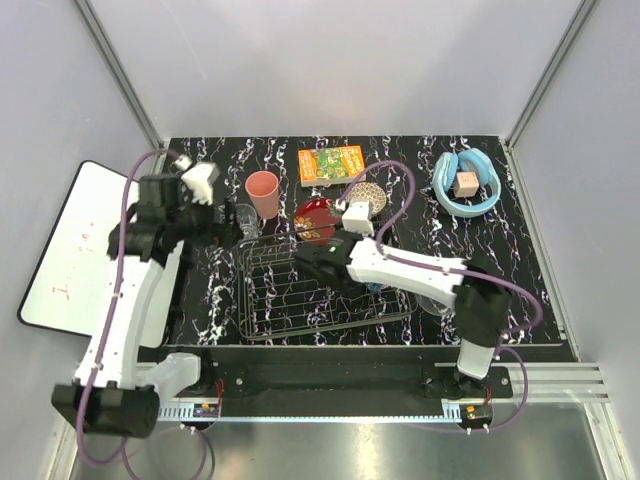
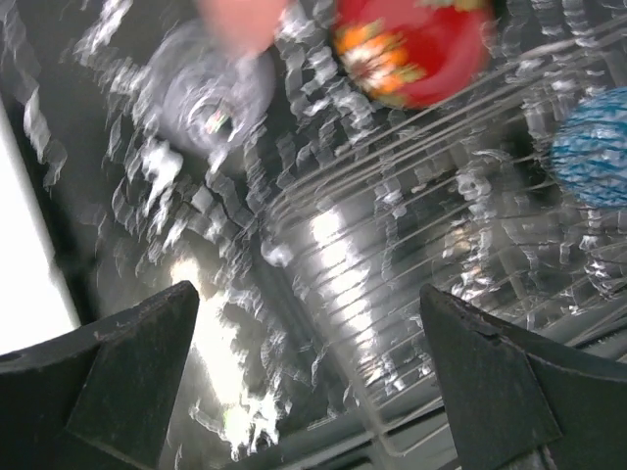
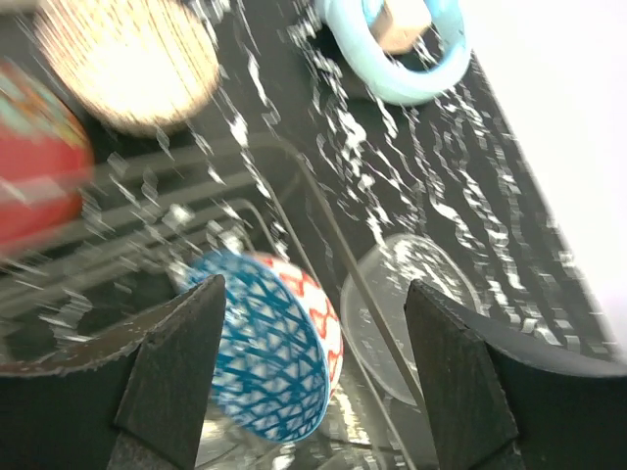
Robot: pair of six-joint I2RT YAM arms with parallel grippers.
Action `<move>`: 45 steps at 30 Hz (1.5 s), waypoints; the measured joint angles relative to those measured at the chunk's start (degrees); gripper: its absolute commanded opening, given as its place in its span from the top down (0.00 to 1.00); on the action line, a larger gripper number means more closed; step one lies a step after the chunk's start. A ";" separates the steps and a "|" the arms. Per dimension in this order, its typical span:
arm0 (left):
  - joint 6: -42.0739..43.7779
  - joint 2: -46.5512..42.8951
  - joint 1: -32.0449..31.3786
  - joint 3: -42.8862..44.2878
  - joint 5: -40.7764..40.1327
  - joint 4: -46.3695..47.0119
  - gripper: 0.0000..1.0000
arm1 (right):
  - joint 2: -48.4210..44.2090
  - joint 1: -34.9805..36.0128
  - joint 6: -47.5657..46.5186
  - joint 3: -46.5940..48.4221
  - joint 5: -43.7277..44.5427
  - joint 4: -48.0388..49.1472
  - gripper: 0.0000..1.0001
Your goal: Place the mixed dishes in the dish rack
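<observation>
In the top view the dish rack (image 1: 325,300) lies in the middle of the frame. My right pincer (image 1: 305,258) hangs over its upper middle part. My left pincer (image 1: 225,222) is left of the rack, just beside the clear glass tumbler (image 1: 247,220), and the salmon-pink cup (image 1: 263,192) stands above that. The clear glass bowl (image 1: 437,300) sits at the right side of the rack, partly under my right arm.

In the left wrist view my left pincer (image 2: 309,294) is wide open and holds nothing. The tumbler is in the upper left, ahead of the gap and to its left. It is blurred but seems upright. I judge my left arm is the nearer one for it.

In the right wrist view my right pincer (image 3: 313,294) has its jaws apart. The blue patterned bowl (image 3: 269,352) stands on edge in the rack at lower middle, and I judge it is not gripped
</observation>
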 measured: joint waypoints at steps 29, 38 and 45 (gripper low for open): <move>8.72 78.55 -42.34 68.06 -20.50 7.39 0.01 | -58.86 -7.96 -16.87 -22.25 2.62 28.26 0.22; 6.49 79.01 -42.42 65.55 -22.62 12.11 0.01 | -63.10 -8.22 -16.98 -24.63 1.55 28.72 0.25; 4.17 80.81 -42.91 65.31 -22.77 14.34 0.01 | -65.68 -8.24 -17.25 -25.22 1.55 29.20 0.28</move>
